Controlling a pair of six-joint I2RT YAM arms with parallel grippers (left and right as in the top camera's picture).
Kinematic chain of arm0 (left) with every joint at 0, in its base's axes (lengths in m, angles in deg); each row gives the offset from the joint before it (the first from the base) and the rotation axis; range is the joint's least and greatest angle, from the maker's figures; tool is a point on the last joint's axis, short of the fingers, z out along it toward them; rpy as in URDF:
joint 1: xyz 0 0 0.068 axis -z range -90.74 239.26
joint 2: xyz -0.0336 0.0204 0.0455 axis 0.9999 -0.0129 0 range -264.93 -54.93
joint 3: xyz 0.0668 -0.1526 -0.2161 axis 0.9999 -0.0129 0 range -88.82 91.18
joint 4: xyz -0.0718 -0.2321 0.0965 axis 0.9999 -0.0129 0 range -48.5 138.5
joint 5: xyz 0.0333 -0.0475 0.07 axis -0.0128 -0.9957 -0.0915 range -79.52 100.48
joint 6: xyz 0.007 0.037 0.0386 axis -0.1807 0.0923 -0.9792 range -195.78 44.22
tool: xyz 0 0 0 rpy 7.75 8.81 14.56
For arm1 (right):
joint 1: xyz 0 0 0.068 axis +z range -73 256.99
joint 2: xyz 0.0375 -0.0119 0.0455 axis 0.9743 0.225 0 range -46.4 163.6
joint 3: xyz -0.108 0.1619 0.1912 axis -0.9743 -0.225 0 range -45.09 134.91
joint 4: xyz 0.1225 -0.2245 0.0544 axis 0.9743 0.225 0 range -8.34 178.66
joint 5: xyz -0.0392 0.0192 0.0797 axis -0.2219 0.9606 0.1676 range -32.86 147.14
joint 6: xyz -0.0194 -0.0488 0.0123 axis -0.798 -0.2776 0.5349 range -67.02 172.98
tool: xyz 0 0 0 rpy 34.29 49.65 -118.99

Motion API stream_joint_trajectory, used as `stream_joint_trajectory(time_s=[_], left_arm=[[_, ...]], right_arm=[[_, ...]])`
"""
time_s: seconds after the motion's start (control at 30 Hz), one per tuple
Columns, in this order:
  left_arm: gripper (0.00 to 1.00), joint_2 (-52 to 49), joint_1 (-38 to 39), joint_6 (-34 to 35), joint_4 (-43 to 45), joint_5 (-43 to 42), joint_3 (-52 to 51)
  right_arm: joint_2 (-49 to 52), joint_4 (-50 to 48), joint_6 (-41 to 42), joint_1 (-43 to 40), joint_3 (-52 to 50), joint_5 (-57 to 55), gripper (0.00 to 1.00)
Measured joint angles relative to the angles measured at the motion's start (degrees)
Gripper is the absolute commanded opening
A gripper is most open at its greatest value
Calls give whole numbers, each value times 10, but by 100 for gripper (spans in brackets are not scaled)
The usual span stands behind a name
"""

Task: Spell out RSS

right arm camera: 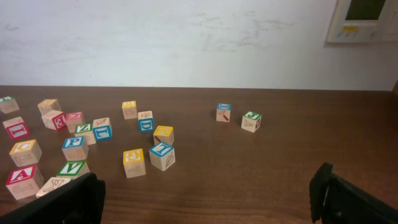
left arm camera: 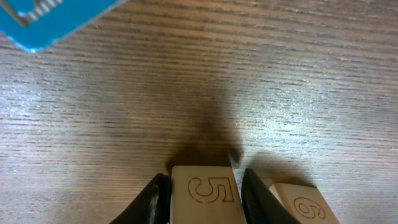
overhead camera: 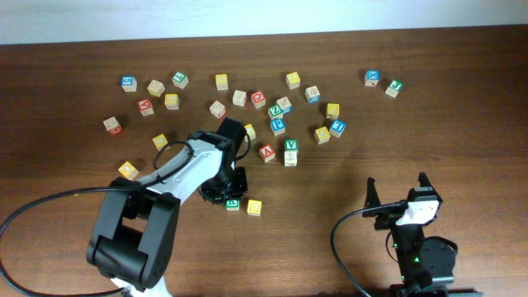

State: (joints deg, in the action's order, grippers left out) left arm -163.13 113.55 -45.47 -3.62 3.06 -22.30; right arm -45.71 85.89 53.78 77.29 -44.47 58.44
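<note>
My left gripper (left arm camera: 205, 200) looks clamped on the pale wooden cube engraved 5 (left arm camera: 204, 186), towards the bench's near edge. I fear knocking the adjacent 6-engraved cube (left arm camera: 303, 205).

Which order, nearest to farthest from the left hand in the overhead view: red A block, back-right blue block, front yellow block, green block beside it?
1. Green block, between the left hand's fingers.
2. Yellow block, just right of it, at the front.
3. Red A block, mid-table, behind and right.
4. Blue block, far back right.
</note>
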Motion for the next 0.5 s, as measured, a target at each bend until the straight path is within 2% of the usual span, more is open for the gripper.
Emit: stream_joint_trajectory(time_s=[0.5], left_arm=[[31,0,-7,26,-14,8,0]], right_arm=[[0,0,1,0,0,0,98]])
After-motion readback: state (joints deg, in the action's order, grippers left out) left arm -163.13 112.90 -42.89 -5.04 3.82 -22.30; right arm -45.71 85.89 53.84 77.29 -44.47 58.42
